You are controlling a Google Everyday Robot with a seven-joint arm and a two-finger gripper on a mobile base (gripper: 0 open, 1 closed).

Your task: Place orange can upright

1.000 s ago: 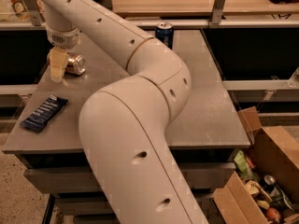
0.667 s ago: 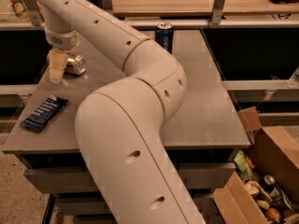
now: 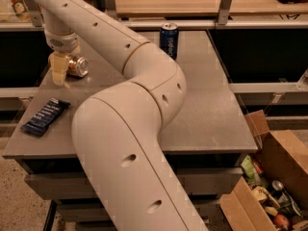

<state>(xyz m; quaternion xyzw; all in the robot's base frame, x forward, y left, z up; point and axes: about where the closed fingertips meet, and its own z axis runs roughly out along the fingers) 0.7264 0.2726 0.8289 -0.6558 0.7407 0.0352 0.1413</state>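
Gold-orange metal marks the orange can [image 3: 79, 65], which lies on its side in the upper left of the frame, near the left edge of a grey desk [image 3: 211, 109]. Its silver end faces right. The cream pincer [image 3: 58, 70] hangs straight down from the wrist at the can's left end, touching or overlapping it. Whether it is open, closed or gripping the can cannot be told from this angle. The thick cream robot arm [image 3: 130, 129] sweeps from the lower centre up to that corner and hides much of the middle of the desk.

Risks, as a judgement: the can is round and smooth, so a nudge could send it rolling. With the desk edge close on the left, it could roll off. A hold taken only at one end may slip as the can is tipped up, or let it topple again once released.

A dark blue can [image 3: 169, 40] stands upright at the top centre, well apart. It carries pale vertical lettering that cannot be read. A dark blue snack bar [image 3: 45, 116] lies flat at the left, below the pincer, and its light print is also unreadable. No writing shows on the orange can. A cardboard box [image 3: 284, 158] of mixed items sits on the floor at the lower right.
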